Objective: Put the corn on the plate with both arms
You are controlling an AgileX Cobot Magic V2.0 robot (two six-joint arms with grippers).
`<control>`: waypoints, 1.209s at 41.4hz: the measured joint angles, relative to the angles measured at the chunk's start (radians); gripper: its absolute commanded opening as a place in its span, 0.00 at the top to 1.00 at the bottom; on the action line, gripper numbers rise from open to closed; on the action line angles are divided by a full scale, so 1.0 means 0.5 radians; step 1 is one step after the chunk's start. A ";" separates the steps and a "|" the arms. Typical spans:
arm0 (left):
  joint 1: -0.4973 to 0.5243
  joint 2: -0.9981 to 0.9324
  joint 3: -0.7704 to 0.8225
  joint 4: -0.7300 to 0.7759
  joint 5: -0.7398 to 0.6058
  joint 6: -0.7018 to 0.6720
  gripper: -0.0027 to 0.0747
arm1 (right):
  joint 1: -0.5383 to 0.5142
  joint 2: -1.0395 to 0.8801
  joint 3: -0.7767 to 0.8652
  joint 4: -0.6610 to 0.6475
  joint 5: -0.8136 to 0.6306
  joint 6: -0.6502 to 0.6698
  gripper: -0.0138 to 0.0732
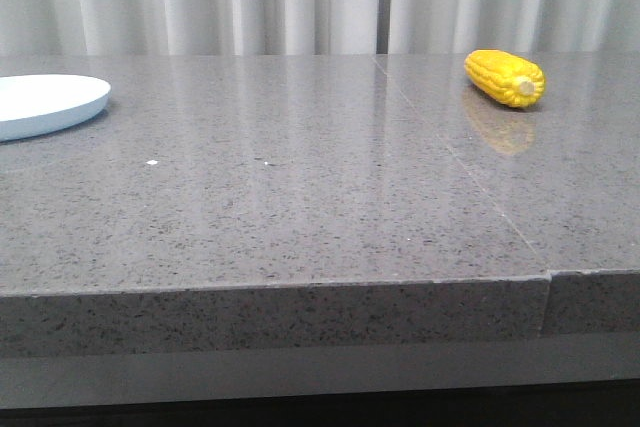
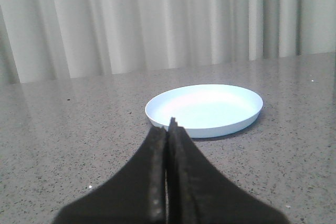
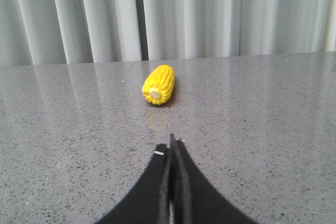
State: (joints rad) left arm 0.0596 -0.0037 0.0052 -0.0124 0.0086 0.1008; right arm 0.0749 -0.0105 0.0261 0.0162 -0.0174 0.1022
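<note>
The left end effector (image 2: 169,129) has its fingers pressed together on nothing, well above the grey speckled table (image 2: 63,145); just beyond its tips sits the plate (image 2: 205,107), pale blue-white and holding nothing. The right end effector (image 3: 172,148) is likewise closed and holds nothing. Ahead of it lies the corn (image 3: 158,84), bright yellow, its pale stub end facing the camera. In the front view the plate (image 1: 45,103) is at the left edge and the corn (image 1: 505,77) at upper right, well apart.

Granite table (image 1: 300,217) bearing corn (image 1: 505,78), plate (image 1: 45,102)
</note>
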 measured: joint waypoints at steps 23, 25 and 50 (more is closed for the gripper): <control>0.000 0.000 0.000 0.000 0.000 0.000 0.99 | 0.000 0.000 0.000 0.000 0.000 0.000 0.98; 0.000 0.000 0.000 0.000 0.000 0.000 0.99 | 0.000 0.000 0.000 0.000 0.000 0.000 0.98; 0.000 0.000 -0.401 -0.054 -0.086 0.000 0.99 | 0.000 0.048 -0.645 0.000 0.396 0.000 0.98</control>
State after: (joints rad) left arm 0.0596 -0.0037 -0.1955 -0.0395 -0.0342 0.1008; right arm 0.0749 0.0137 -0.2963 0.0162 0.1808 0.1022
